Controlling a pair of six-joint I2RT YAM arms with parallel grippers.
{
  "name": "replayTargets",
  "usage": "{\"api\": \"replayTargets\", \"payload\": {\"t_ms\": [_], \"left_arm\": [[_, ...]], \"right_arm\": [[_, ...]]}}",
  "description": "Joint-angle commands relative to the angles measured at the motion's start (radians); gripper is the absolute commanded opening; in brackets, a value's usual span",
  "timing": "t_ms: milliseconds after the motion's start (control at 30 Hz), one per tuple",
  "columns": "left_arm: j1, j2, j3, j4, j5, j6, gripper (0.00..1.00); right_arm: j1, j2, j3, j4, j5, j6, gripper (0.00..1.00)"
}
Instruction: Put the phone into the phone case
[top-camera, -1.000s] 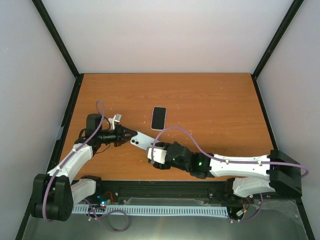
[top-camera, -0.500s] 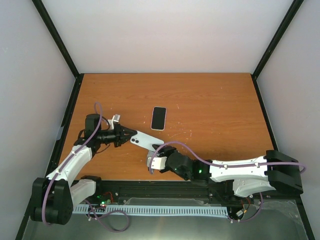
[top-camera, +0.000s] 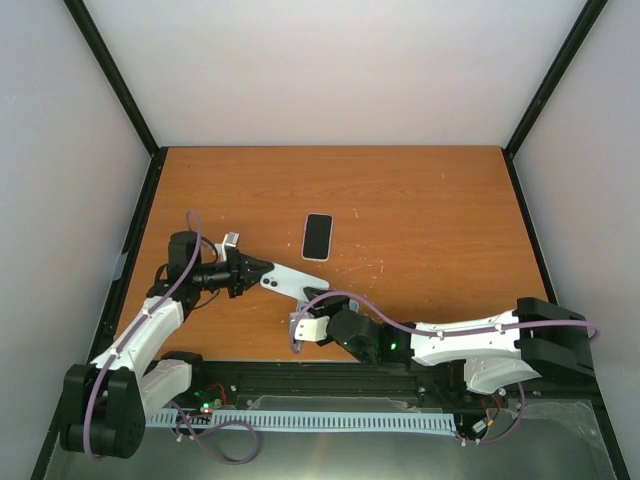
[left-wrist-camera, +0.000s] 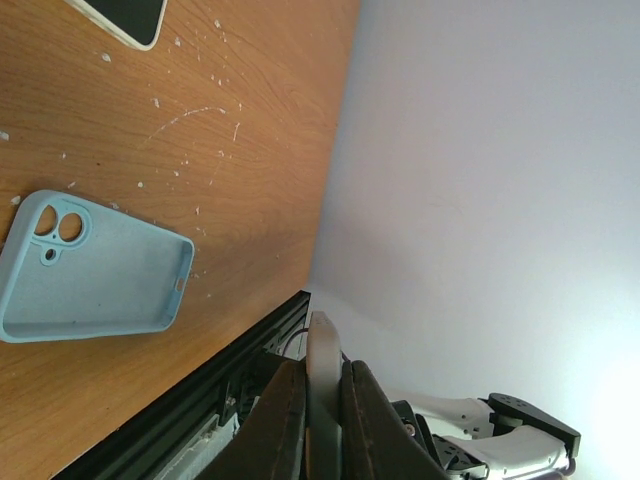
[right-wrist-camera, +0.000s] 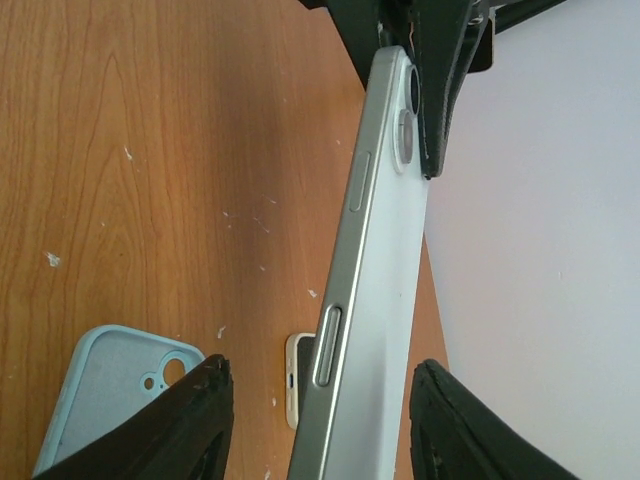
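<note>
My left gripper (top-camera: 256, 272) is shut on the camera end of a white phone (top-camera: 292, 284) and holds it edge-up above the table. In the left wrist view the phone's edge (left-wrist-camera: 322, 400) stands clamped between the fingers. A light blue phone case (left-wrist-camera: 90, 270) lies open side up on the wood below the phone; it also shows in the right wrist view (right-wrist-camera: 105, 405). My right gripper (top-camera: 298, 330) is open near the table's front edge. In its own view the phone (right-wrist-camera: 370, 250) hangs between its spread fingers (right-wrist-camera: 205, 420) without touching them.
A second phone in a cream case (top-camera: 318, 236) lies screen-up further back on the table; it shows in the left wrist view (left-wrist-camera: 120, 15) too. The black rail (top-camera: 300, 372) runs along the near edge. White walls enclose the table.
My right gripper has closed partway around the phone's free end. The left gripper still holds the phone in about the same place.
</note>
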Motion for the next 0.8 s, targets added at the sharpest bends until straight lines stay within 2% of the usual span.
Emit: {"api": "replayTargets", "payload": {"t_ms": [0,367,500,600,767], "left_arm": [[0.002,-0.031,0.0,0.058,0.039,-0.066,0.0],[0.002,-0.049,-0.045,0.111,0.059,-0.129,0.01],[0.002,-0.06,-0.059,0.137,0.057,-0.163,0.05],[0.002,-0.067,-0.058,0.142,0.052,-0.17,0.19],[0.002,-0.091,-0.041,0.074,-0.019,-0.125,0.66]], "right_arm": [[0.014,0.024,0.009,0.051,0.04,-0.029,0.47],[0.032,0.039,-0.01,0.166,0.122,-0.084,0.14],[0.043,0.041,-0.008,0.165,0.122,-0.066,0.04],[0.046,0.035,-0.001,0.13,0.119,-0.022,0.03],[0.043,-0.018,0.022,-0.009,0.06,0.13,0.03]]}}
